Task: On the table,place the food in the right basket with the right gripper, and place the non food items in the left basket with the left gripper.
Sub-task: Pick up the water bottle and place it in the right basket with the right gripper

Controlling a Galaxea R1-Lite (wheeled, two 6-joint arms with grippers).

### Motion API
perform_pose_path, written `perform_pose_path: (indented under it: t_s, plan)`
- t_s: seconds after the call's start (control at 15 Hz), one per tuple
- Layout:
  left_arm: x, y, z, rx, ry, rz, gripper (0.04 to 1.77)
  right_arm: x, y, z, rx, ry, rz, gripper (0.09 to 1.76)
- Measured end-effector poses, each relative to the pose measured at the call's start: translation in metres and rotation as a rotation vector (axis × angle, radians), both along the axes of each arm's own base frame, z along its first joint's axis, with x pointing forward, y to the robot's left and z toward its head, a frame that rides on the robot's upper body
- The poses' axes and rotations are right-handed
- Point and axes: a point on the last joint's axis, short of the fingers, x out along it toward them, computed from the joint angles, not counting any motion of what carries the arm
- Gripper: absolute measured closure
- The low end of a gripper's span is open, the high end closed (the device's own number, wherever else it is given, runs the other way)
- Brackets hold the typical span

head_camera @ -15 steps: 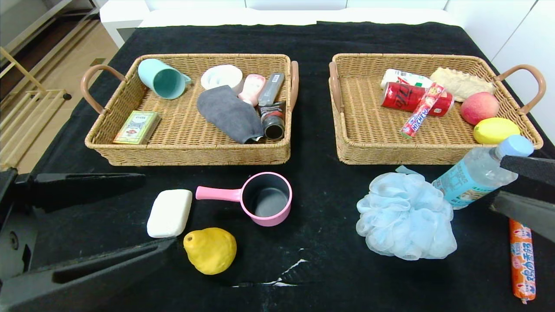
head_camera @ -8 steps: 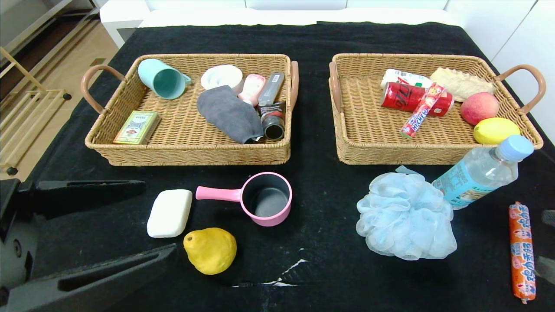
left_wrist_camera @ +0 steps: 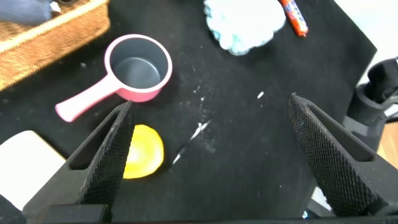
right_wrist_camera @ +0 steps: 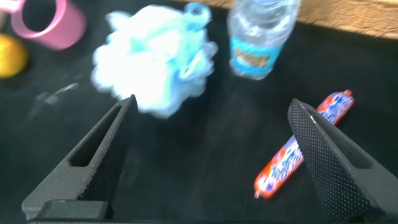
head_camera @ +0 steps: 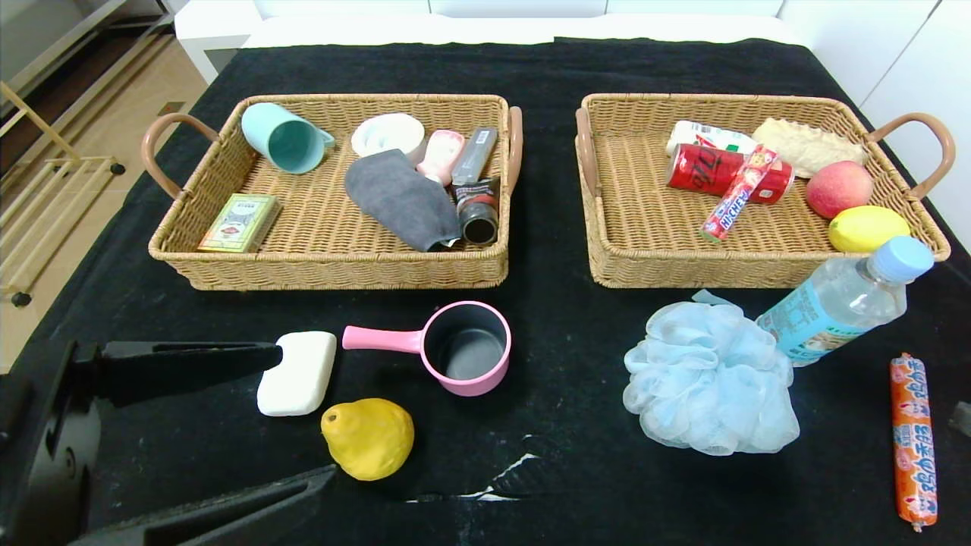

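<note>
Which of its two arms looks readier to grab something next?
Probably the right: the left gripper is open with the soap bar outside its fingers and the pear by one finger. The right gripper hangs open above the sausage.

Head camera: high, facing forward-down over whole desk (head_camera: pixel 546 68). Wrist cameras: close, low. All three share puff (head_camera: pixel 709 379) (left_wrist_camera: pixel 244 22) (right_wrist_camera: pixel 152 59).

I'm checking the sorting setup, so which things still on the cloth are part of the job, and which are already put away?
Still to sort: soap bar, pink pot, mesh puff, bottle, sausage stick, pear.

Already put away: teal cup, grey cloth, cola can, peach, lemon.
</note>
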Motion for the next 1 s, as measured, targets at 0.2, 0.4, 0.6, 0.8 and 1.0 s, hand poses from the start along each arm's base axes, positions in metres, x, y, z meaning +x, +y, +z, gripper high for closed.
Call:
perform_pose_path:
  t_s: [0.2, 0.4, 0.6, 0.8, 1.0]
  plan:
    - [0.001, -0.001, -0.001, 0.004, 0.005, -0.004, 0.05, 0.022, 0.009, -0.015, 0.004, -0.073, -0.102, 0.09]
    - [0.001, -0.002, -0.002, 0.005, 0.007, -0.003, 0.05, 0.037, 0.019, -0.032, 0.006, -0.057, -0.121, 0.09]
    - [0.001, -0.002, -0.002, 0.016, -0.005, -0.008, 0.05, 0.052, 0.027, -0.037, 0.008, -0.07, -0.145, 0.09]
    - [0.0, -0.001, -0.002, 0.015, -0.013, -0.007, 0.05, 0.069, 0.035, -0.039, 0.01, -0.104, -0.211, 0.09]
    - [-0.001, -0.001, -0.002, 0.019, -0.019, -0.014, 0.05, 0.082, 0.038, -0.044, -0.011, -0.095, -0.261, 0.09]
